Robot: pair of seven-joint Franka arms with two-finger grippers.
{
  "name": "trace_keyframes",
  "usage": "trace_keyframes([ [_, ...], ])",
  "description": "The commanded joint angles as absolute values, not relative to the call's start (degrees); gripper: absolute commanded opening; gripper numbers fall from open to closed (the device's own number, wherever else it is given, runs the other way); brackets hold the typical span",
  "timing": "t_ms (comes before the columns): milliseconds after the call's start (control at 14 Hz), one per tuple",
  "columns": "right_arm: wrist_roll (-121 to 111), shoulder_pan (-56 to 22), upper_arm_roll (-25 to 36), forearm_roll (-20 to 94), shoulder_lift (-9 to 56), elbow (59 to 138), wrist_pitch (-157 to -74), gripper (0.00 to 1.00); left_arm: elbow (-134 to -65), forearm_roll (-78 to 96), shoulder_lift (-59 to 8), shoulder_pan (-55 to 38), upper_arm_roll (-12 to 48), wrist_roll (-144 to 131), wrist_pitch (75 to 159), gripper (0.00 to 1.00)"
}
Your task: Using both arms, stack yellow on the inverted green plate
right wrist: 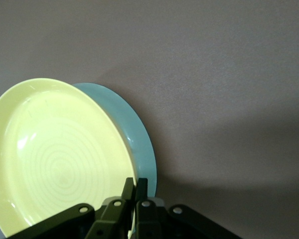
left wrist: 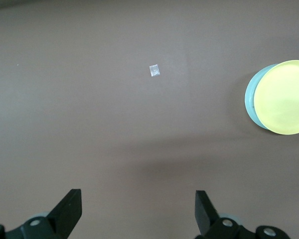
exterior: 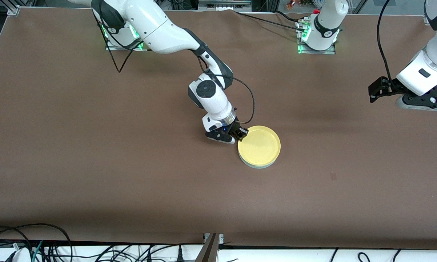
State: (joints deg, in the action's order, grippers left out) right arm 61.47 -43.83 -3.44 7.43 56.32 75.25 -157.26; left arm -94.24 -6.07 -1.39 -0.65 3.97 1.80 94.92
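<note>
yellow plate lies upright on top of the green plate, mid worktop, a little toward the left arm's end. only a thin pale crescent of the green plate shows under it, at about six to seven o'clock of the yellow one in the front view. in the right wrist view the yellow plate covers most of the green plate, whose rim peeks out along one side. in the left wrist view the yellow plate again sits over the green plate, slightly off centre.

the right hand is low at the yellow plate's rim, at about ten o'clock of the plate in the front view. its fingers are drawn narrow, nearly together, pinched at the yellow plate's edge.

a small pale mark lies on the worktop toward the left arm's end, nearer the front camera than the left hand.

the left hand waits above the worktop at the left arm's end, at about two o'clock from the plates and well apart from them. its fingers stand wide, with nothing between them.
</note>
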Motion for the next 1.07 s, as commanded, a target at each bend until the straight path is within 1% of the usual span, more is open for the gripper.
trace_keyframes([
  [0, 62.8, -44.5, -1.6, 6.9, 55.7, 73.7, -157.2, 1.00, -92.7, -6.5, -1.8, 0.0, 4.6, 2.8, 93.4, 1.00],
  [71, 62.5, -44.0, -1.4, 6.9, 54.2, 73.7, -155.1, 1.00, -92.7, -6.5, -1.8, 0.0, 4.6, 2.8, 93.4, 1.00],
  [214, 61.5, -41.4, -1.1, 6.9, 50.6, 72.2, -144.6, 1.00, -92.7, -6.5, -1.8, 0.0, 4.6, 2.7, 93.3, 1.00],
  [357, 58.9, -36.1, -2.0, 6.9, 45.9, 69.1, -133.3, 1.00, -92.7, -6.5, -1.8, 0.0, 4.6, 2.6, 92.7, 1.00],
  [429, 55.7, -34.8, -1.7, 7.1, 44.1, 69.0, -129.7, 1.00, -92.7, -6.5, -1.7, 0.0, 4.6, 2.5, 92.6, 1.00],
  [714, 46.1, -26.9, -1.4, 7.4, 33.4, 72.2, -117.7, 1.00, -92.7, -6.5, -1.7, 0.1, 4.6, 2.6, 92.7, 1.00],
  [857, 40.8, -24.1, -1.1, 7.3, 27.8, 73.3, -108.2, 1.00, -92.7, -6.5, -1.7, 0.1, 4.6, 2.6, 92.7, 1.00],
  [1000, 36.5, -23.2, 0.5, 7.3, 20.5, 76.6, -100.6, 1.00, -92.7, -6.5, -1.8, 0.1, 4.6, 2.7, 92.6, 1.00],
])
